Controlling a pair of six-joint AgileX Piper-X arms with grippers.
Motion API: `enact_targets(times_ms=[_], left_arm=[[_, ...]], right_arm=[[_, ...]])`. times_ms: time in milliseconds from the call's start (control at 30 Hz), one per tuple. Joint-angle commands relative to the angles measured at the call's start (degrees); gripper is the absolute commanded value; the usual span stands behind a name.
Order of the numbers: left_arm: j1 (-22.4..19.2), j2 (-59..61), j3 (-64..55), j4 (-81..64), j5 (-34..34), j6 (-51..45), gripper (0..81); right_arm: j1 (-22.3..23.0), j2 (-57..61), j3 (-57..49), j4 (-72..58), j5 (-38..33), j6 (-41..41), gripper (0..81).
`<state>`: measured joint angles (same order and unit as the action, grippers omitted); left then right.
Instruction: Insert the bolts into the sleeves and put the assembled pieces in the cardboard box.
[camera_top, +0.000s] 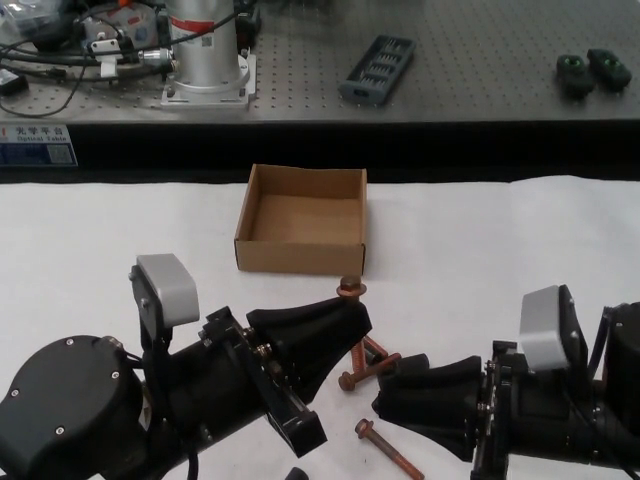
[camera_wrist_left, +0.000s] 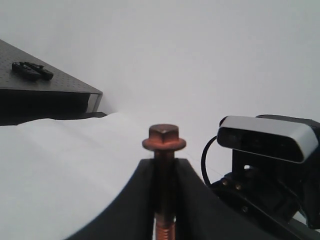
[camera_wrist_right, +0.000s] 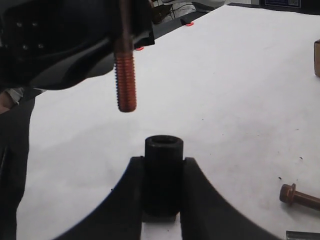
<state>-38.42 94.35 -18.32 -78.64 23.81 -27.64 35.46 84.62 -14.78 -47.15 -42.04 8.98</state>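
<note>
The left gripper (camera_wrist_left: 164, 170) has its fingers clenched on a copper-coloured hex-flange bolt (camera_wrist_left: 164, 137), held head-up over the white tabletop (camera_top: 100, 230) just in front of the open brown cardboard box (camera_top: 300, 255). The right gripper (camera_wrist_right: 163, 162) fingers grasp a black cylindrical sleeve (camera_wrist_right: 164, 145), bore facing the bolt's threaded tip but apart from it. The tip looks offset from the bore, so closing in now could jam the thread on the rim and tilt either piece.

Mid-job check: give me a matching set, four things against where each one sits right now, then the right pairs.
Things:
1. held bolt
2. sleeve
3. cardboard box
4. loose bolt

Places:
A. lying on the white cloth
B. clamped in the right gripper
C. standing open beyond both arms
D. clamped in the left gripper, head up

Pairs: 1-D, 2-B, 3-C, 4-A
</note>
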Motion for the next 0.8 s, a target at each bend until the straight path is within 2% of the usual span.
enact_targets(times_ms=[0, 233, 500, 767], left_arm=[[-0.24, -0.17, -0.64, -1.23, 0.35, -0.83, 5.8], [-0.24, -0.17, -0.64, -1.23, 0.49, -0.97, 5.8], [-0.24, -0.17, -0.64, -1.23, 3.94, -2.43, 5.8], [-0.24, -0.17, -0.64, -5.29, 3.93, -5.25, 5.8]], right_arm=[[0.04, 0.13, -0.32, -1.16, -1.93, 0.44, 1.6], [0.04, 0.13, -0.32, -1.16, -6.45, 1.74, 1.6], [0.04, 0.13, -0.32, -3.82, -9.19, 3.3, 1.6], [0.04, 0.13, -0.32, -4.64, -10.42, 4.26, 1.6]])
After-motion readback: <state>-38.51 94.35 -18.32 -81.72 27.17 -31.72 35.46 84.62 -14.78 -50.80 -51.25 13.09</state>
